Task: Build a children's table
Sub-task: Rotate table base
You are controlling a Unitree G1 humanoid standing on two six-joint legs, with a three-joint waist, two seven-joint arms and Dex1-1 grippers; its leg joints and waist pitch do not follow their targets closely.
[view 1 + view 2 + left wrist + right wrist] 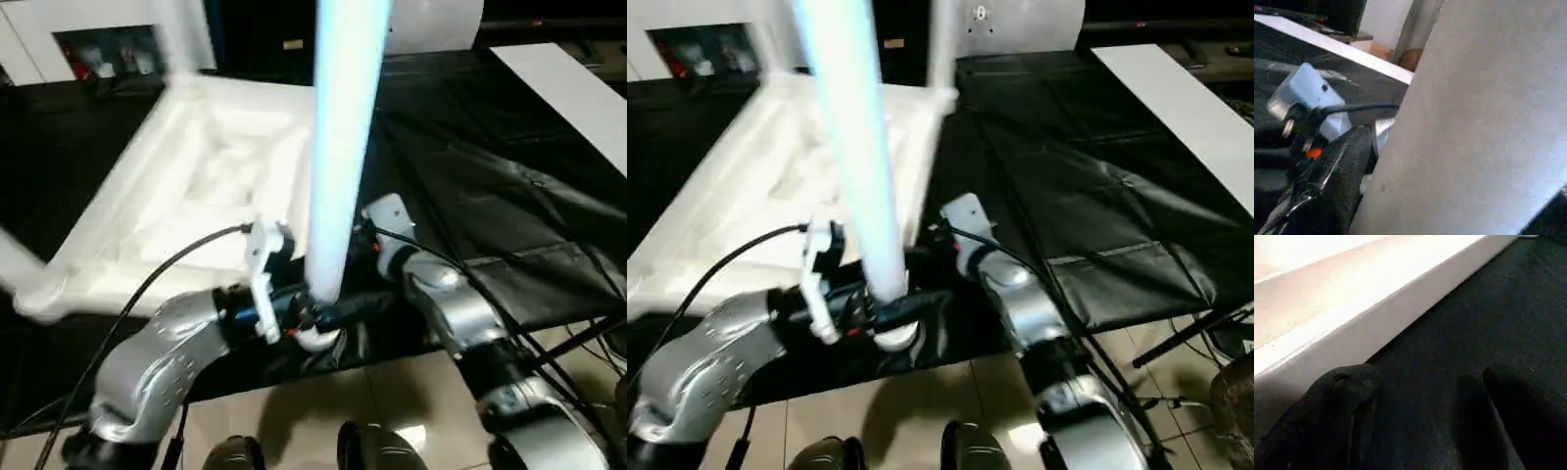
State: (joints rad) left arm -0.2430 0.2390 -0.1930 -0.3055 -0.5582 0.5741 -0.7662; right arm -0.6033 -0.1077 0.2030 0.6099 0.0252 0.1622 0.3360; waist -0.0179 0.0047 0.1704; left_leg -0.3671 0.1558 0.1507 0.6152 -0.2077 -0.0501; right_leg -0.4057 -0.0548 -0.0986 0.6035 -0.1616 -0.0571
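- Lying upside down on the black cloth [490,186] at the left: the white table top [196,186], ribbed underside facing up, near edge toward the robot.
- Standing at the far corners of that top: two legs already seated, one at the far left [764,39] and one at the far right [942,49].
- Reaching in from the lower left: the left gripper [312,315], clamped on the bottom end of a white leg [343,147] set in the table top's near right corner, with one black finger [1332,181] pressed against the tube in the left wrist view.
- Rising nearly upright from that grip: the leg, running out past the top edge of both eye views, at the table top's near right part.
- Sitting just right of the held leg: the right gripper [1415,431], low over the black cloth beside the table top's white edge [1376,318], its two black fingers [1337,406] spread apart with nothing between them.
- Lying at the far right on the cloth: a flat white board [578,88], well apart from the table top.
- Showing below the cloth's near edge: pale tiled floor [323,401].
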